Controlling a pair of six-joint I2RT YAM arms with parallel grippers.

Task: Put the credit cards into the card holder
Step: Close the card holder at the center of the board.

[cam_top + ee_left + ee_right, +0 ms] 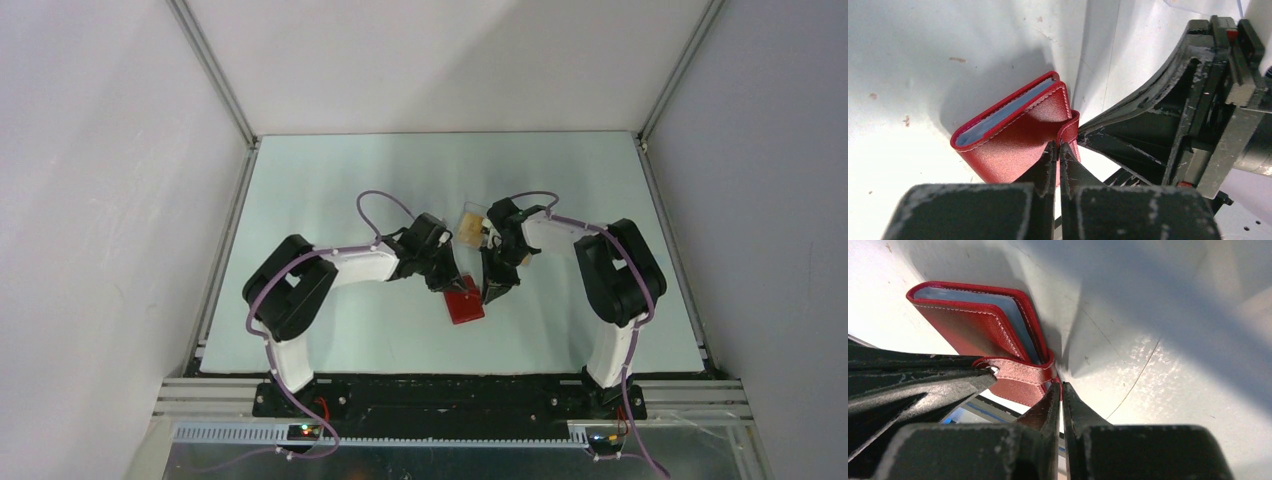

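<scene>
The red card holder [465,306] lies on the table between both grippers, folded, its blue-grey inside showing at the edge [998,117]. My left gripper [1058,145] is shut on its little red closing tab [1071,127]. My right gripper [1058,385] is shut on the holder's edge [968,325] just below the tab [1020,371]. In the top view the left gripper [457,286] and right gripper [495,294] meet over the holder's far end. Tan credit cards [467,226] stand in a clear box behind the grippers.
The clear plastic box [472,214] sits just behind the right wrist. The right gripper's black body [1168,125] fills the right of the left wrist view. Metal rails [230,230] border the pale table on both sides.
</scene>
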